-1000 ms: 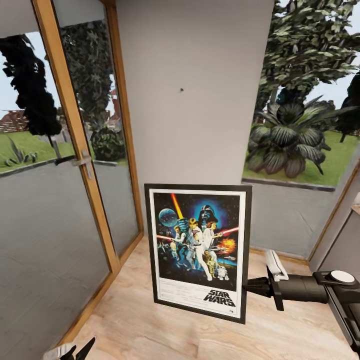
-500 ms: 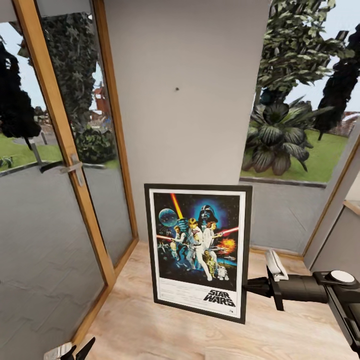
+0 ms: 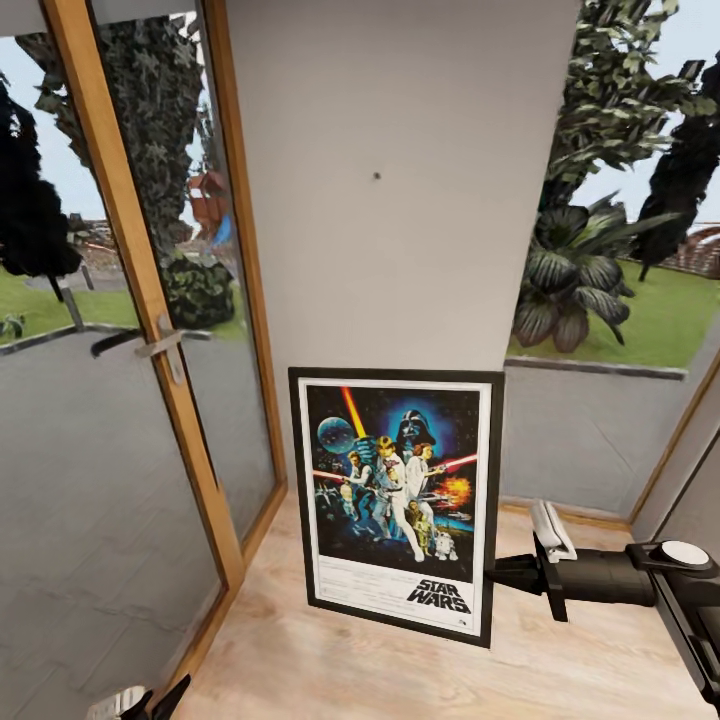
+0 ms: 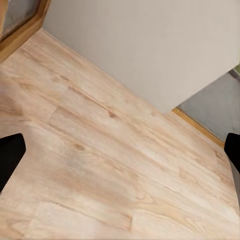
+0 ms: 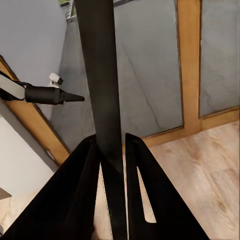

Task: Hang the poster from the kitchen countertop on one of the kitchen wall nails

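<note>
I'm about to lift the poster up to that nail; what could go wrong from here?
The right gripper pinches only the right edge of the poster, so the frame may swing or slip during the lift. The nail is small and sits well above the poster's top edge, so it may be easy to miss. The left gripper hangs open and low, giving no support.

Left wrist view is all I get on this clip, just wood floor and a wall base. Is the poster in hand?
Observer: Yes. The right gripper is shut on the poster by its right edge.
Operator: Is it upright?
Observer: Upright, artwork facing the head camera, in front of the grey wall.
Operator: Any nail around?
Observer: One small wall nail sits well above the frame's top edge.
Operator: And beside that wall?
Observer: A wood-framed glass door with a lever handle.
</note>
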{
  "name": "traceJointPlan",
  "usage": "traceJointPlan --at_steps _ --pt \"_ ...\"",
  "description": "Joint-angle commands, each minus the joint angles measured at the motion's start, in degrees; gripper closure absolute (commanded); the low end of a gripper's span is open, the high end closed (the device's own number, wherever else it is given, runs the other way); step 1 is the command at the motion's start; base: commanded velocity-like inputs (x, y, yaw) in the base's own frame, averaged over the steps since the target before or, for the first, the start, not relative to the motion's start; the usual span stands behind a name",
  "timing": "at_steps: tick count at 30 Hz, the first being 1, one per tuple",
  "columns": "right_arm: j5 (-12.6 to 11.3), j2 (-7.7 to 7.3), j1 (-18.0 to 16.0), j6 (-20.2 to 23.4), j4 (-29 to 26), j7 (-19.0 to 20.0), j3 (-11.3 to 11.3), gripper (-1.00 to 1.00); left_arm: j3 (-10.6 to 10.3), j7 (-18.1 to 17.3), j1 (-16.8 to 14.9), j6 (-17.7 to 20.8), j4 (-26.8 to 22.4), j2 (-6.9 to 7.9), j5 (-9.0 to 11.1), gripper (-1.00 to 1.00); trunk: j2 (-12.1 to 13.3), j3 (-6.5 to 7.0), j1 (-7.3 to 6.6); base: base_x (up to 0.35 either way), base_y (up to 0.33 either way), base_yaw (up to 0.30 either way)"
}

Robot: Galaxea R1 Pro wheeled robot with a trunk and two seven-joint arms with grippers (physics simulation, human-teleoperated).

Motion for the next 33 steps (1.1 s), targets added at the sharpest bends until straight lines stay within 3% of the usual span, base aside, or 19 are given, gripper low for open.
traceJointPlan --at_steps 1,9,23,33 --pt "0.08 -0.01 -0.06 0.76 -0.03 0.33 -0.03 1.0 0.26 -0.16 -0.06 -0.27 0.06 0.0 -0.25 -1.0 -0.13 -0.12 0.07 0.284 0.16 -0.089" --pt "0.08 -0.03 -0.06 0.87 -0.03 0.33 -0.03 1.0 0.26 -0.16 -0.06 -0.34 0.06 0.03 -0.25 -1.0 -0.13 0.08 0.07 0.243 0.106 -0.224" --pt "0.08 -0.02 -0.06 0.93 0.05 0.33 -0.03 1.0 0.26 -0.16 -0.06 -0.36 0.06 0.09 -0.25 -1.0 -0.13 0.57 0.07 0.019 0.006 -0.29" --pt "0.04 -0.01 -0.06 0.79 0.04 0.33 -0.03 1.0 0.26 -0.16 -0.06 -0.36 0.06 0.09 -0.25 -1.0 -0.13 0.63 0.07 0.001 0.0 -0.046"
